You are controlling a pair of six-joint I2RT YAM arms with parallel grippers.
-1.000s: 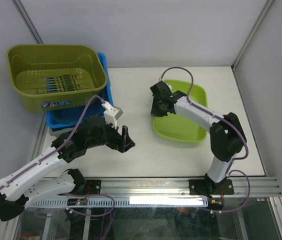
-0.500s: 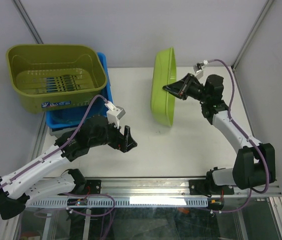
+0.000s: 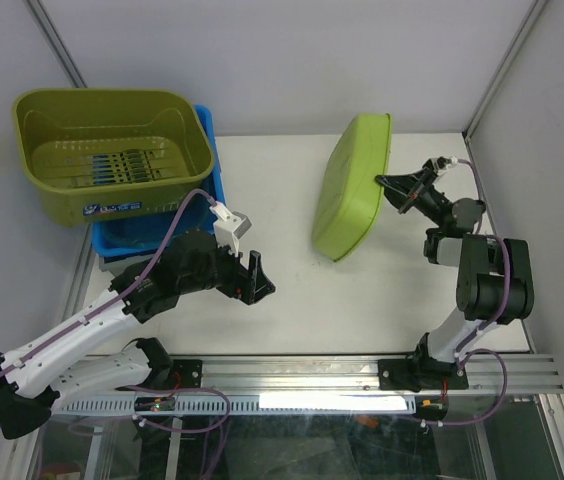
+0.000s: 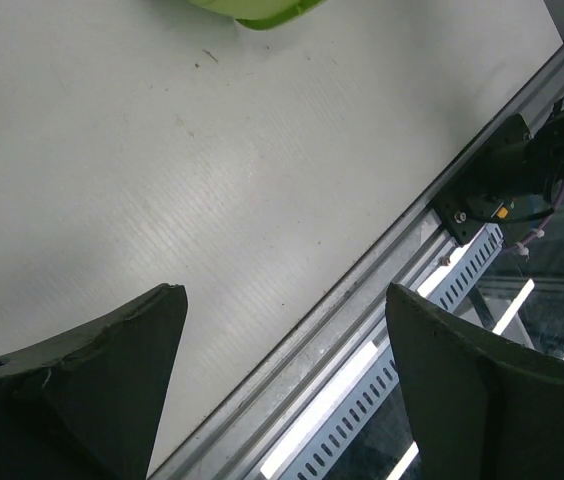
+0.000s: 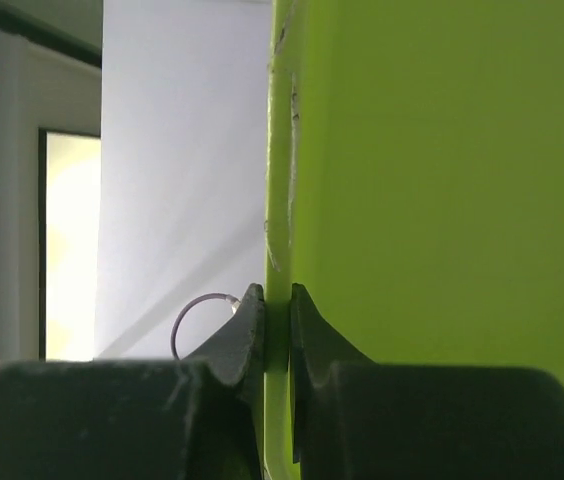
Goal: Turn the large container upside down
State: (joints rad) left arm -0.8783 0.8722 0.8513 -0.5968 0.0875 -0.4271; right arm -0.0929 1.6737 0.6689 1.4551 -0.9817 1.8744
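The large lime-green container stands tilted on its lower edge on the white table, with its outer bottom facing left and up. My right gripper is shut on its right rim. In the right wrist view the two fingers pinch the thin rim, and the container's wall fills the right side. My left gripper is open and empty, well above the table and left of the container. In the left wrist view only the container's edge shows at the top.
An olive-green basket sits on a blue bin at the back left. An aluminium rail runs along the table's front edge and also shows in the left wrist view. Frame posts stand at the back corners.
My right gripper lifted the lime-green container off the table, stood it on edge, then tipped it further over, so its outer bottom now shows. The left arm has barely moved.
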